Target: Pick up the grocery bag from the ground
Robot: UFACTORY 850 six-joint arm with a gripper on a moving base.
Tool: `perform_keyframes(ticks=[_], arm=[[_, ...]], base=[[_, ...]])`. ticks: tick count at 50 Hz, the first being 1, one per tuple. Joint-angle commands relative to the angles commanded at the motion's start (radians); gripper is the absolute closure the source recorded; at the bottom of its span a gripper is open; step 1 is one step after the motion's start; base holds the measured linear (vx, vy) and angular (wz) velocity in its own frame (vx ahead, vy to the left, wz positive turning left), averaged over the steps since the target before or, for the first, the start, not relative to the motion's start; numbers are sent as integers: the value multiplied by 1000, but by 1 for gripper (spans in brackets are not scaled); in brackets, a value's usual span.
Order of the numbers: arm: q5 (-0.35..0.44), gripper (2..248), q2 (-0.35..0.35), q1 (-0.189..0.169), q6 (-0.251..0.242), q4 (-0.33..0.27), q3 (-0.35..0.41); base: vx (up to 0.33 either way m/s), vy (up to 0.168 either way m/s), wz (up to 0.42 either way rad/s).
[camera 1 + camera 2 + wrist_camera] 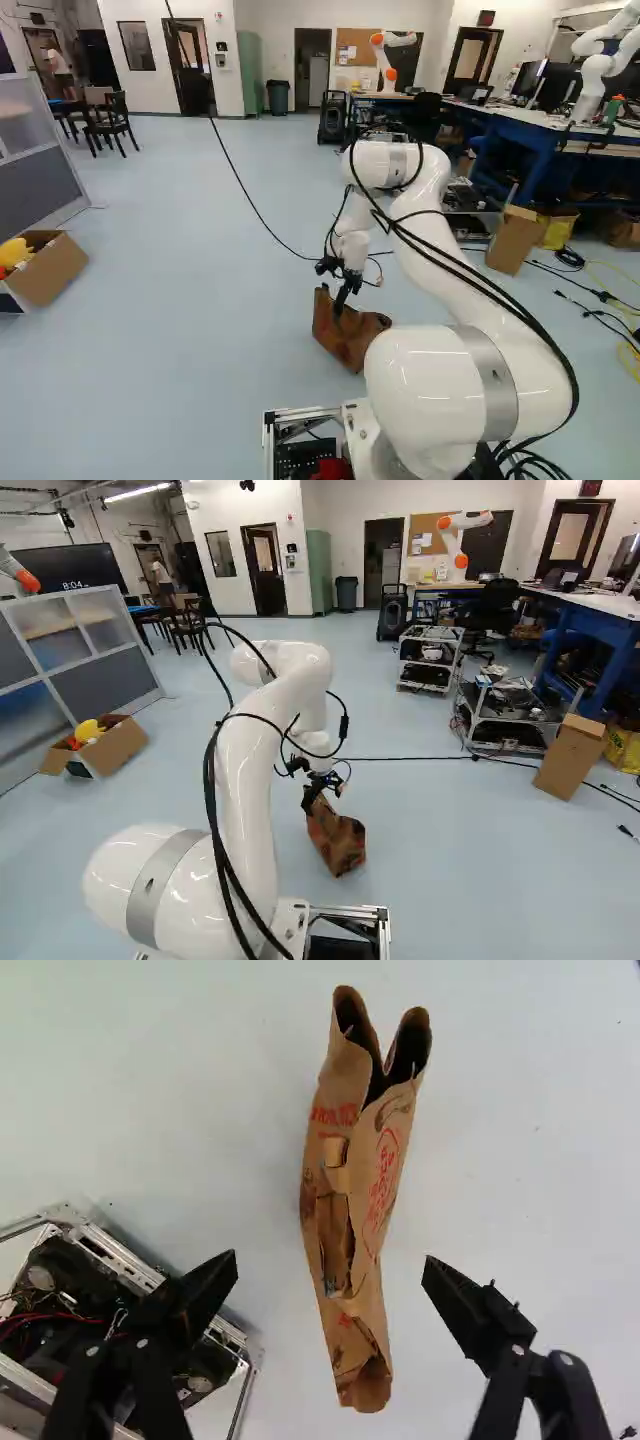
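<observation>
A brown paper grocery bag with red print stands on the floor just beyond the base; my gripper [345, 290] hangs over its top edge in the left base view. The same bag [336, 840] shows below the gripper in the right base view. Seen from the wrist, the bag [355, 1190] is narrow and crumpled, its lower part lying between the wide-apart fingers of the gripper [330, 1268] and the rest stretching ahead of them. Both fingers stand open, with floor visible on either side of the bag.
The base's metal frame [150, 1275] lies close beside one finger in the wrist view. An open cardboard box with yellow items [115, 745] sits on the left. At the right are wheeled carts [500, 715], an upright cardboard box [570, 758], cables and blue workbenches. Another robot [390, 55] stands far back.
</observation>
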Motion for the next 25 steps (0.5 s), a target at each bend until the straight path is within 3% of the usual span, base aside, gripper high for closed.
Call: perform_keyframes(ticks=[25], arm=[[0, 3, -95, 0, 0, 0, -79]], base=[[0, 0, 0]])
